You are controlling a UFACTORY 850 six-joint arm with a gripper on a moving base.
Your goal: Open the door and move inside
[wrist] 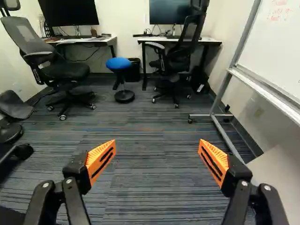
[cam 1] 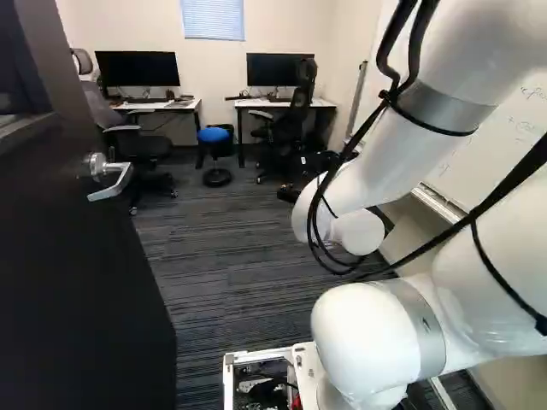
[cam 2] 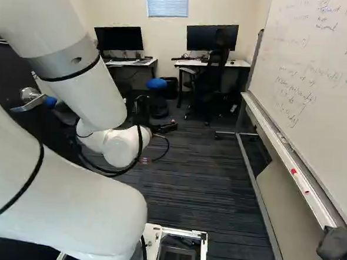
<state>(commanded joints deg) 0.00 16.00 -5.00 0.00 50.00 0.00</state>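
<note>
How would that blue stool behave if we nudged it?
The blue stool would probably rock or tip rather than roll: its wide seat stands on one thin post above a round foot, with no casters showing. Its slim build suggests it is fairly light, so a push might shift it easily.

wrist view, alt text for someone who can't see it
Open black gripper with orange pads above striped carpet. Ahead: a blue stool, office chairs, two desks with monitors, and a whiteboard on a wheeled frame.
</note>
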